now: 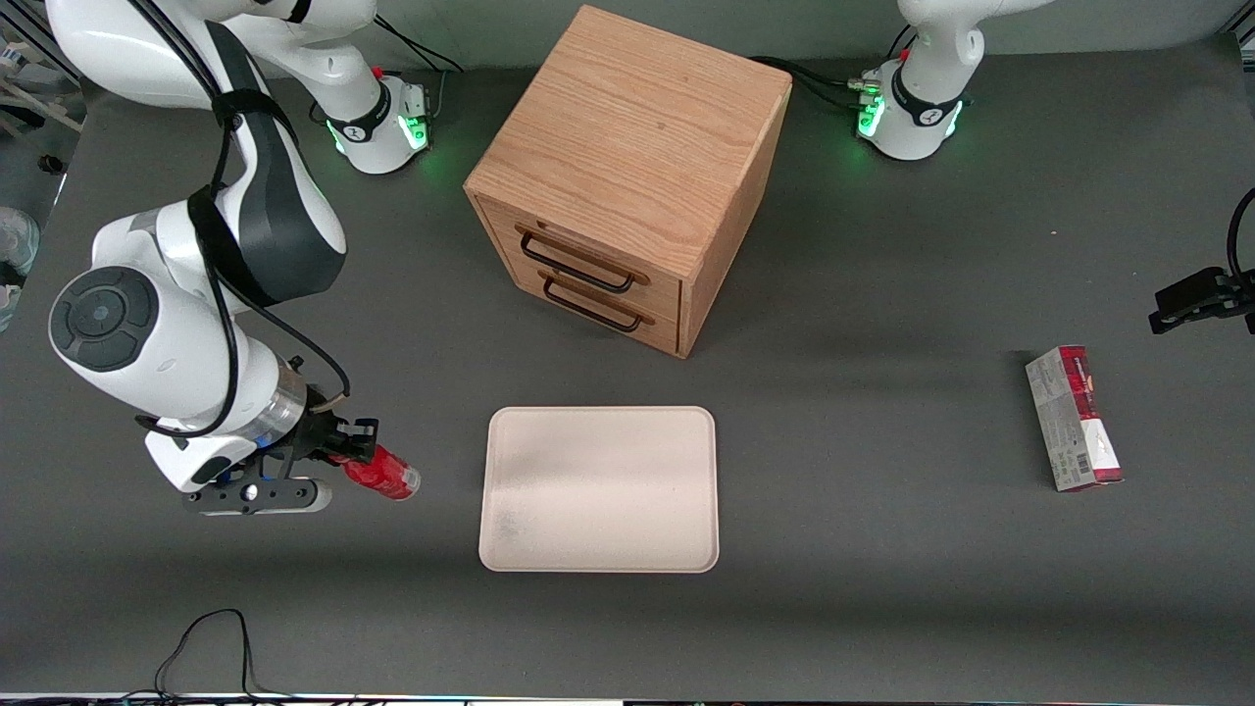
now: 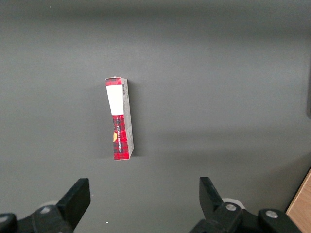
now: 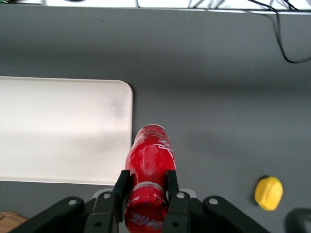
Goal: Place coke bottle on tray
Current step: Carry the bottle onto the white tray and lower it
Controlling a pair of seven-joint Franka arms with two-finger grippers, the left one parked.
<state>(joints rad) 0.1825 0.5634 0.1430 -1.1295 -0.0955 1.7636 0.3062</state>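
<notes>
Two fingers point(image 3: 171, 187) of gripper point(image 1: 345, 453) closed narrowly on coke bottle point(image 3: 149, 160), gripped near cap end, held tilted just beside tray point(image 1: 599, 488), toward working arm's end of table point(image 1: 882, 588).

Landmark: tray point(image 1: 599, 488), lying flat on the table point(image 1: 882, 588). Drawer cabinet point(image 1: 627, 181) stands farther from the front camera than the tray, drawer fronts facing toward it, well apart. Gripper point(image 1: 345, 456) sits beside the tray toward the working arm's end, clamped on the coke bottle point(image 1: 382, 476), held above the table with its free end pointing at the tray, not over it. Yellow lump point(image 3: 268, 192) lies near the bottle, off the tray. Carton point(image 1: 1074, 419) lies well apart from the tray, toward the parked arm's end
</notes>
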